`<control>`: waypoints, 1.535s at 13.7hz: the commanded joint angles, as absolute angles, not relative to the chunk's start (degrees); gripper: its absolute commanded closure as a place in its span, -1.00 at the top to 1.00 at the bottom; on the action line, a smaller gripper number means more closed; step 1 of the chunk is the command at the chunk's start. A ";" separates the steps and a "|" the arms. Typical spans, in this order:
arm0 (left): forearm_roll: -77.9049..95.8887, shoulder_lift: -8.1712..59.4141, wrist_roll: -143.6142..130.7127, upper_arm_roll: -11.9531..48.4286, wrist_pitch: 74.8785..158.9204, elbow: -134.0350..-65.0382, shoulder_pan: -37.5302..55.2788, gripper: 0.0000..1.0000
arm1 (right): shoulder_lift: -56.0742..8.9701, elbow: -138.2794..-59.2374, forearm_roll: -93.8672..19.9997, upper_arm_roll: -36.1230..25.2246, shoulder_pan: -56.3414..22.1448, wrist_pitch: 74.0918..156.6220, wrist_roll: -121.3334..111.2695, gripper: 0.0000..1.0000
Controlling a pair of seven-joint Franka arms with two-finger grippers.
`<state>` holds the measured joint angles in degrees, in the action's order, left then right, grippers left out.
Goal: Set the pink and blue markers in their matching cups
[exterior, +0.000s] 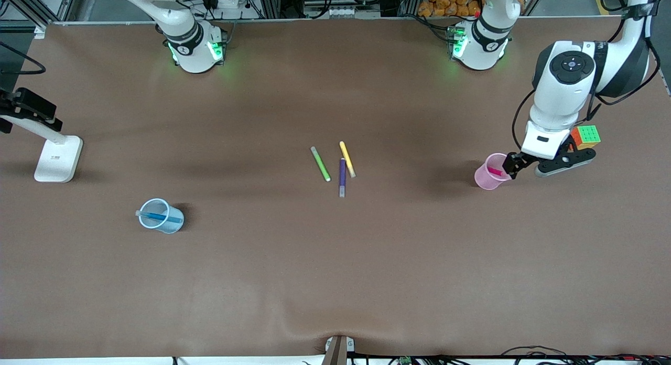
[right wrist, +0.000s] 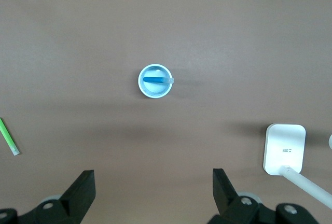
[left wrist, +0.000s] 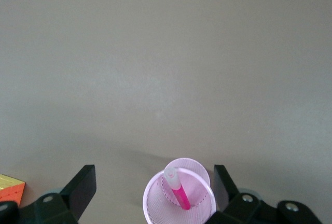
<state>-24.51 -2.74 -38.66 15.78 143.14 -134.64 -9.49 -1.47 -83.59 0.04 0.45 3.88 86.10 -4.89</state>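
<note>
The pink marker [exterior: 495, 171] stands tilted inside the light pink cup [exterior: 488, 177] toward the left arm's end of the table. My left gripper [exterior: 511, 164] is open just above and beside that cup. In the left wrist view its open gripper [left wrist: 153, 178] is spread wide around the pink cup [left wrist: 150, 206] and apart from the pink marker [left wrist: 179, 193]. The blue marker [exterior: 160, 216] lies inside the light blue cup [exterior: 166, 226] toward the right arm's end. My right gripper [right wrist: 153, 178] is open and empty, high over the table, looking down on the blue cup [right wrist: 155, 91] and blue marker [right wrist: 155, 79].
Green [exterior: 320, 164], yellow [exterior: 347, 159] and dark purple [exterior: 342, 177] markers lie at the table's middle. A colour cube [exterior: 586, 136] sits next to the left gripper. A white stand [exterior: 57, 158] is at the right arm's end.
</note>
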 commanded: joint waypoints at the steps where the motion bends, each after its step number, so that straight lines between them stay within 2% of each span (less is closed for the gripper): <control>1: -24.52 -1.94 -38.85 16.17 141.68 -132.55 -9.67 1.00 | -0.44 -84.64 -1.14 1.41 5.36 86.39 -3.60 1.00; 3: -24.52 -1.15 -38.93 16.08 141.42 -131.14 -9.84 1.00 | -0.79 -83.94 -0.97 1.32 5.45 86.57 -4.21 1.00; 11: -23.73 2.72 -38.67 16.96 131.41 -120.77 -9.40 1.00 | -1.14 -81.30 -0.97 1.05 5.97 86.66 -4.30 1.00; 15: -18.82 4.83 -34.74 18.19 123.94 -112.96 -9.32 1.00 | -2.20 -81.39 -1.14 1.05 5.80 86.48 -4.13 1.00; 21: -13.54 4.83 -24.26 17.67 120.69 -107.24 -10.37 1.00 | -2.20 -81.30 -1.14 1.14 5.89 86.92 -4.04 1.00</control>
